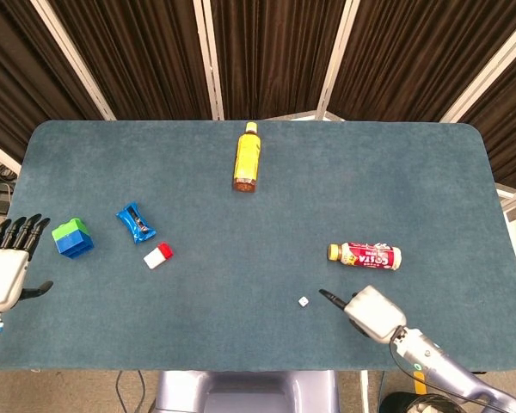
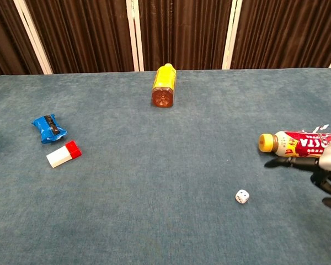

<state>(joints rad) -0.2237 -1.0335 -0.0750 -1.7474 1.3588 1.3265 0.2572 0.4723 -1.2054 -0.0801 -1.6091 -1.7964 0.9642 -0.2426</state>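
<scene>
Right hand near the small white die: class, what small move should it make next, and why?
Probably ease the right hand a little further left and down onto the small white die: a fingertip points at it, a gap remains, and the hand holds nothing.

The left hand sits at the near left edge, palm down, fingers straight and slightly spread, thumb out to the side, holding nothing. The right hand reaches in from the near right on an angled forearm, one dark finger extended left and the others curled under, empty.
</scene>
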